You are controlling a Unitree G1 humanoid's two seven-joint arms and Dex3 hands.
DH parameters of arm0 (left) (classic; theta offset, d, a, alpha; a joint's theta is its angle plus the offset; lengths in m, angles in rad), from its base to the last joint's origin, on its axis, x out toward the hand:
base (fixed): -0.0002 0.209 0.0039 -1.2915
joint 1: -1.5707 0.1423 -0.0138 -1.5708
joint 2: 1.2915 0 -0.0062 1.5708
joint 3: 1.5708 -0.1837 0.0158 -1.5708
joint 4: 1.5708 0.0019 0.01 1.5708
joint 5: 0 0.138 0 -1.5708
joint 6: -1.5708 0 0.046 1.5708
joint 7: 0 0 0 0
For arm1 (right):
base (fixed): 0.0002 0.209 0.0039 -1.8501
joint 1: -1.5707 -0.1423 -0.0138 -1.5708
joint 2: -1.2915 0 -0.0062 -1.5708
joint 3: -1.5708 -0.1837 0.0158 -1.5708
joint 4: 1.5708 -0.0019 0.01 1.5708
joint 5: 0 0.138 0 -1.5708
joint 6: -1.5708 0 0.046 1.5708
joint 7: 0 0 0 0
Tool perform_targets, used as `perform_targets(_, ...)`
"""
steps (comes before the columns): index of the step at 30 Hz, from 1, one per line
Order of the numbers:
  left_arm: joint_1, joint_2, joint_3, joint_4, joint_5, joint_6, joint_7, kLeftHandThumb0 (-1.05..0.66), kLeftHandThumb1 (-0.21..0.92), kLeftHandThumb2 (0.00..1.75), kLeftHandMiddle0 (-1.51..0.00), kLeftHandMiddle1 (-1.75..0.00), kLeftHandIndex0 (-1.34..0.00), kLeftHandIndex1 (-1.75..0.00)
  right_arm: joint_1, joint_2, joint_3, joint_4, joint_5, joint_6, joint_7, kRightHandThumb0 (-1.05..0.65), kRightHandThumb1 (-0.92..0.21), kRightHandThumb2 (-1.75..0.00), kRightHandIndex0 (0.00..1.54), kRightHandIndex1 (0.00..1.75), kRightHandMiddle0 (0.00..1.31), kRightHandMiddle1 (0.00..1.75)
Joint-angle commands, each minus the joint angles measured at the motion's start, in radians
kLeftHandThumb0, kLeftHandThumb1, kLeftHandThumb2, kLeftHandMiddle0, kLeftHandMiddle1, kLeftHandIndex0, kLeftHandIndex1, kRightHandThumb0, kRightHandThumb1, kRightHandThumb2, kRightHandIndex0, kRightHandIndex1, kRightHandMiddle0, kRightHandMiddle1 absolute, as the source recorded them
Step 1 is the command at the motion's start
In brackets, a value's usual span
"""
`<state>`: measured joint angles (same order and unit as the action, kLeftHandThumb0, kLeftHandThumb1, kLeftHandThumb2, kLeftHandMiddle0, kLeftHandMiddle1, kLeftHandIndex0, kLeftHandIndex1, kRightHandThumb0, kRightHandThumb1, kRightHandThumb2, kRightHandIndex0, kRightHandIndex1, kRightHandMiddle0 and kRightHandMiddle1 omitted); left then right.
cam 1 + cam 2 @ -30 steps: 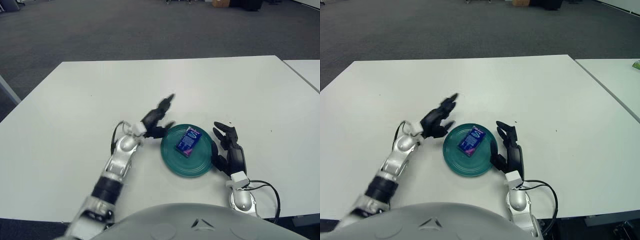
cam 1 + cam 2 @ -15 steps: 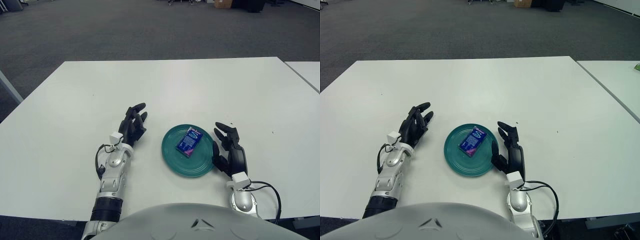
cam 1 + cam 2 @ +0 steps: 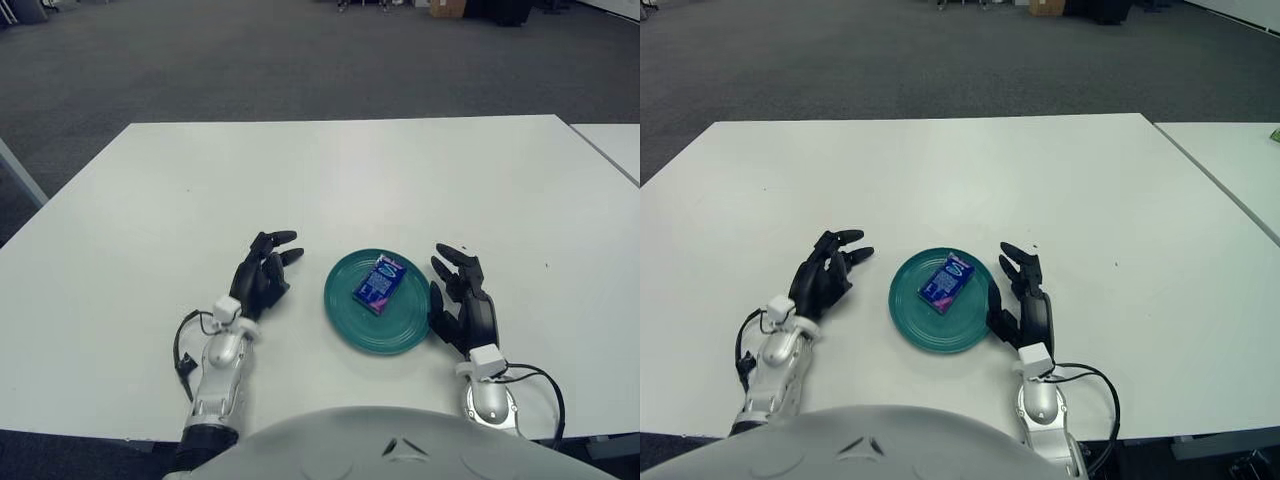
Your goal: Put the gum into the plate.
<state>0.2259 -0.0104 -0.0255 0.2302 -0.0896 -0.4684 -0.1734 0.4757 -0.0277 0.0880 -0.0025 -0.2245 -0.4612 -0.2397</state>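
We see a round, shallow teal plate (image 3: 345,310) with a smooth raised rim standing on a matte white rectangular desk (image 3: 330,170), near the desk's front edge. Inside the plate, slightly toward its far side, lies the gum (image 3: 378,284), a small flat rectangular pack with glossy blue and purple printing and a white oval mark near its far end. Its long axis runs diagonally, the far end pointing away from the robot and toward the plate's right, the near end toward the plate's left. To the left of the plate, apart from it, we find the left robot hand (image 3: 264,275), black and jointed on a silver forearm, its fingers loosely spread and holding nothing, their tips directed toward the plate. Just beside the plate's right rim stands the right robot hand (image 3: 461,297), likewise black, fingers extended upward and slightly apart, empty; we cannot tell whether its thumb touches the rim. Beyond the desk lies dark grey carpeted floor (image 3: 250,60).
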Motion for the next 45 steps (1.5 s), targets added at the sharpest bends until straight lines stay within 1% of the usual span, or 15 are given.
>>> perform_targets(1, 0.013, 0.01, 0.0, 0.101, 0.01, -0.018, -0.017, -0.8, 0.92, 0.88, -0.51, -0.86, -0.4, -1.34, 0.048, -0.012, -0.033, 0.107, 0.019, 0.07, 0.014, -0.8, -0.92, -0.79, 0.5, 0.02, 0.0, 0.73)
perform_targets(7, 0.017, 0.019, -0.009, 0.104, 0.005, -0.041, -0.043, -0.81, 0.92, 0.88, -0.53, -0.88, -0.39, -1.36, 0.05, 0.007, -0.047, 0.095, 0.076, 0.092, 0.036, -0.77, -0.92, -0.78, 0.53, 0.03, 0.0, 0.68)
perform_targets(11, 0.041, 0.017, -0.02, 0.055, -0.005, -0.019, -0.054, -0.81, 0.92, 0.85, -0.56, -0.91, -0.38, -1.35, 0.051, 0.021, -0.056, 0.089, 0.107, 0.103, 0.039, -0.74, -0.92, -0.8, 0.52, 0.02, 0.0, 0.66)
perform_targets(17, 0.071, 0.013, -0.025, 0.014, -0.006, 0.021, -0.045, -0.79, 0.92, 0.83, -0.58, -0.94, -0.37, -1.32, 0.057, 0.035, -0.067, 0.074, 0.131, 0.128, 0.04, -0.72, -0.92, -0.82, 0.5, 0.01, 0.0, 0.66)
perform_targets(20, 0.104, 0.009, -0.028, -0.023, -0.008, 0.051, -0.038, -0.79, 0.92, 0.83, -0.57, -0.94, -0.35, -1.3, 0.062, 0.044, -0.075, 0.054, 0.149, 0.162, 0.044, -0.73, -0.92, -0.84, 0.5, 0.01, 0.0, 0.68)
perform_targets(24, 0.148, -0.001, -0.031, -0.075, -0.01, 0.071, -0.03, -0.78, 0.92, 0.82, -0.55, -0.97, -0.34, -1.3, 0.069, 0.054, -0.084, 0.027, 0.168, 0.203, 0.05, -0.74, -0.92, -0.86, 0.49, 0.0, 0.0, 0.72)
perform_targets(33, 0.194, -0.021, -0.033, -0.122, -0.027, 0.116, -0.024, -0.77, 0.92, 0.81, -0.52, -1.0, -0.36, -1.3, 0.082, 0.057, -0.093, -0.005, 0.162, 0.249, 0.053, -0.76, -0.92, -0.88, 0.5, 0.01, 0.0, 0.76)
perform_targets(39, 0.21, -0.027, -0.035, -0.128, -0.04, 0.135, -0.029, -0.78, 0.92, 0.81, -0.51, -0.98, -0.36, -1.28, 0.092, 0.046, -0.093, -0.012, 0.146, 0.25, 0.059, -0.77, -0.92, -0.88, 0.48, 0.0, 0.0, 0.76)
perform_targets(41, 0.22, -0.027, -0.038, -0.132, -0.035, 0.128, -0.027, -0.79, 0.92, 0.82, -0.5, -0.97, -0.35, -1.26, 0.094, 0.04, -0.094, -0.011, 0.138, 0.247, 0.061, -0.77, -0.92, -0.88, 0.46, 0.0, 0.0, 0.75)
perform_targets(45, 0.285, -0.02, -0.053, -0.201, -0.009, 0.111, -0.021, -0.8, 0.92, 0.82, -0.49, -0.93, -0.32, -1.22, 0.095, 0.03, -0.099, -0.012, 0.125, 0.247, 0.068, -0.77, -0.92, -0.88, 0.44, 0.0, 0.0, 0.72)
